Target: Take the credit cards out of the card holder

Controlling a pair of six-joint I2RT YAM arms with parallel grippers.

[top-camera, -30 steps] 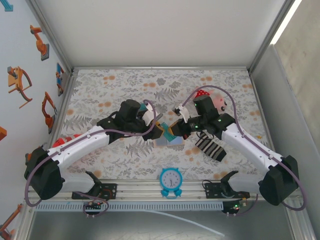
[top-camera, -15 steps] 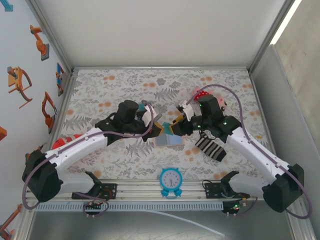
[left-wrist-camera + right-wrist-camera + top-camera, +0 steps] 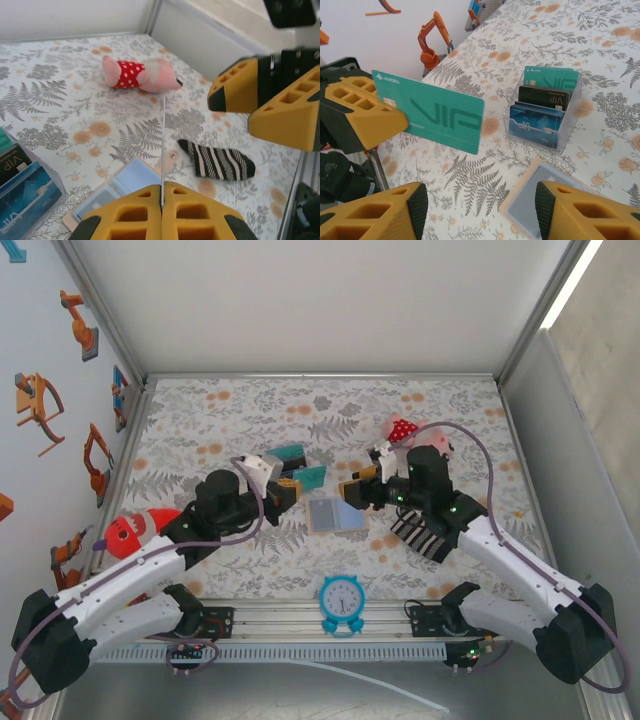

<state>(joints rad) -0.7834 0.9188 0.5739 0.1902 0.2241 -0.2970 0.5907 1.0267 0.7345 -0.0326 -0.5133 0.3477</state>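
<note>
White walls and metal rails box in a fern-printed worktop (image 3: pixel 200 440). Its far edge is open cloth, and the things crowd the near middle. Left hand (image 3: pixel 288 490) is clamped on a teal credit card (image 3: pixel 311 477), held in the air apart from the card holder (image 3: pixel 336 515), which lies open and flat just near of both hands. Right hand (image 3: pixel 352 492) hangs just right of the card, fingers apart. A striped sock (image 3: pixel 420 535) lies near right. A clear card box (image 3: pixel 289 454) stands just beyond the left hand. The right wrist view shows the card's VIP print (image 3: pixel 435 117); the left wrist view shows it edge-on.
</note>
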